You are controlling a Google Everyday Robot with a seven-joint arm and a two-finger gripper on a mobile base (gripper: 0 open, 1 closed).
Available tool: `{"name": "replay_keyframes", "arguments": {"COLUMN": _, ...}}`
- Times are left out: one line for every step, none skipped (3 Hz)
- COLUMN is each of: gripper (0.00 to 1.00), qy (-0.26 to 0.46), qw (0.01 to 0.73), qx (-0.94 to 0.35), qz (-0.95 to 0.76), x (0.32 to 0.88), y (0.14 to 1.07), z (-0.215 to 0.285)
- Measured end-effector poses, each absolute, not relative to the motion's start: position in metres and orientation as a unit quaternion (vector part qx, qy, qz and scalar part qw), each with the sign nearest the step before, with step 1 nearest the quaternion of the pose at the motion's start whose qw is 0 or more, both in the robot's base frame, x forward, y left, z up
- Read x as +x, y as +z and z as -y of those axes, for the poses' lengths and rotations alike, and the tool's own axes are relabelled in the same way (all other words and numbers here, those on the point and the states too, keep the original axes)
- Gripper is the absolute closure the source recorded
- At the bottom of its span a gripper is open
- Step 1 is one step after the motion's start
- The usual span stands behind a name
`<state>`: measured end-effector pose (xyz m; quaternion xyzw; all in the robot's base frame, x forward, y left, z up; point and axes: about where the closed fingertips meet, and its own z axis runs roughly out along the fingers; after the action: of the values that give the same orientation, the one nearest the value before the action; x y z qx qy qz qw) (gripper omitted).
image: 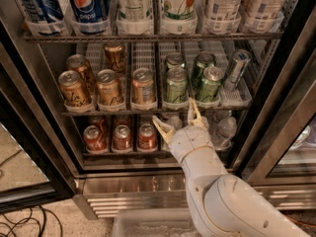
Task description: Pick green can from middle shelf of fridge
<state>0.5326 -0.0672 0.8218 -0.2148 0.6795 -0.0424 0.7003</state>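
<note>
I'm on the approach. My claw point(178, 120) hangs spread just below the front rail of the middle shelf point(118, 112), under the green can point(175, 86), which stands at the front of its lane in the fridge point(133, 187). Next I should rise and straddle it. My arm hides part of the lower rack.

Extended up from the lower right: white arm point(237, 206), thick at the elbow, narrowing to a wrist point(191, 143) tilted up and left. End effector point(173, 111) just below mid-view, pointing upward, two tan fingers point(194, 114) spread wide in a V.
</note>
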Motion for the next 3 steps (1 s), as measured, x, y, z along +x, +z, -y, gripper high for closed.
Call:
{"name": "replay_keyframes", "arguments": {"gripper": 0.36, "qy": -0.05, "qw": 0.716, "qx": -0.198, "qz": -0.667, "x": 0.542, "y": 0.829, "z": 0.069}}
{"name": "replay_keyframes", "arguments": {"gripper": 0.37, "qy": -0.052, "qw": 0.727, "qx": -0.185, "qz": -0.659, "x": 0.55, "y": 0.833, "z": 0.07}}
{"name": "replay_keyframes", "arguments": {"gripper": 0.37, "qy": -0.049, "qw": 0.734, "qx": -0.174, "qz": -0.655, "x": 0.56, "y": 0.834, "z": 0.069}}
